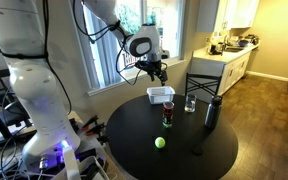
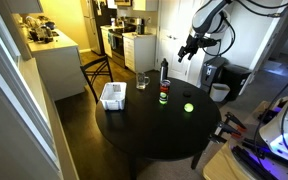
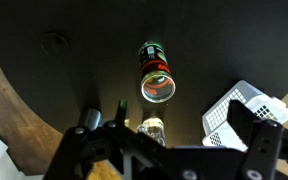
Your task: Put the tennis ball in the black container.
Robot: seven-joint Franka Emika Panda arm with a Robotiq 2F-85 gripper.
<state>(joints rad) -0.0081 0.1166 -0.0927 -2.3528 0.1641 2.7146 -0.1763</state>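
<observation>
The tennis ball (image 1: 160, 142) (image 2: 189, 108) lies alone on the round black table (image 1: 134, 135) (image 2: 144, 135), near its front in an exterior view; it is out of the wrist view. A tall black container (image 1: 212, 113) (image 2: 164, 70) stands upright near the table edge. My gripper (image 1: 154, 68) (image 2: 189, 48) (image 3: 171, 122) hangs open and empty high above the table, over the ball's side, away from the white basket.
A white mesh basket (image 1: 161, 95) (image 2: 113, 95) (image 3: 239, 108), a drinking glass (image 1: 190, 103) (image 2: 142, 81) (image 3: 152, 128) and a red-and-green can (image 1: 168, 115) (image 2: 164, 96) (image 3: 155, 75) stand on the table. A chair (image 1: 202, 85) stands behind it.
</observation>
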